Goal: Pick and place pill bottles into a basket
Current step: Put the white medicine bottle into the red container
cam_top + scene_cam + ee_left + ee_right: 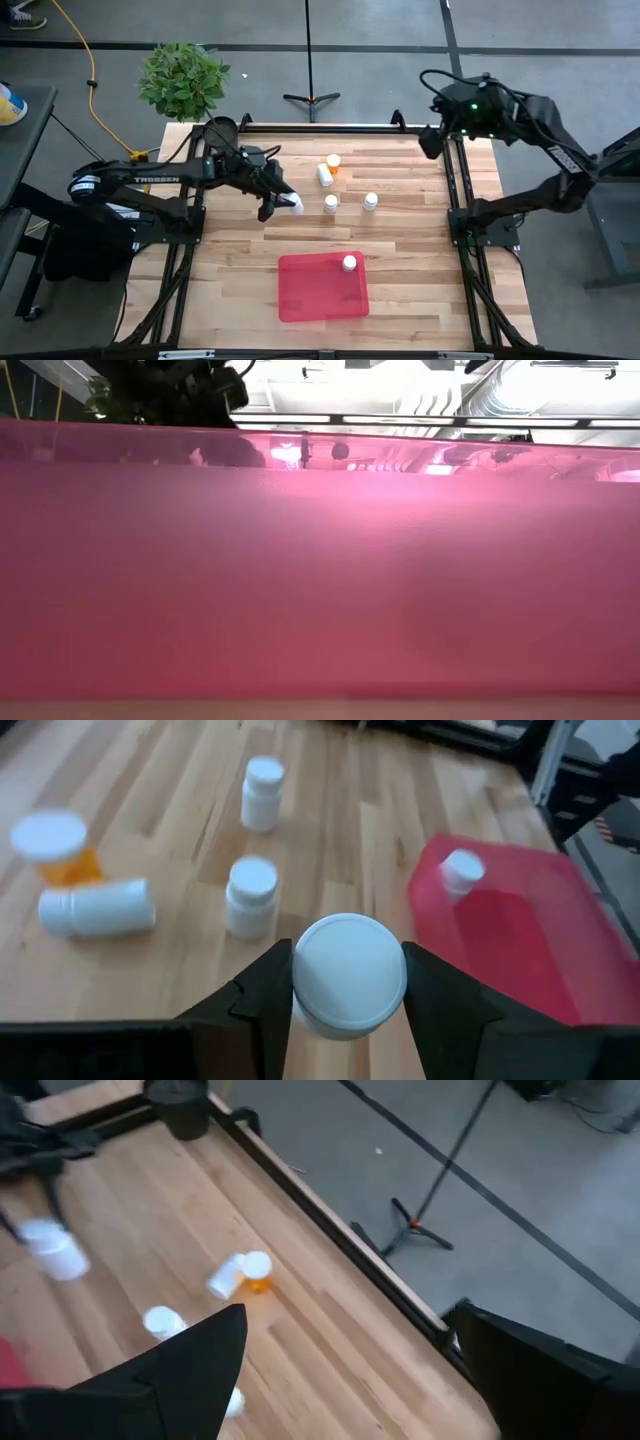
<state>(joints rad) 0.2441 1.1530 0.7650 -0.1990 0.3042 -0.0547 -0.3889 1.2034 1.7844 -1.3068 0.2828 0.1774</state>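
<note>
Six pill bottles and a red basket [310, 295] on the wooden table.

One white bottle [349, 263] stands upright in the shallow tray's far right corner. Two white bottles [331, 204] [370, 201] stand upright mid-table, apart. Behind them a white bottle [324, 173] lies on its side, touching the upright orange bottle [334, 162]. The sixth white bottle [349, 973] sits clamped between the left gripper [284, 203] fingers.

Left gripper [283, 203] clamped mid-table, right gripper [432, 140] seemingly parted
</note>
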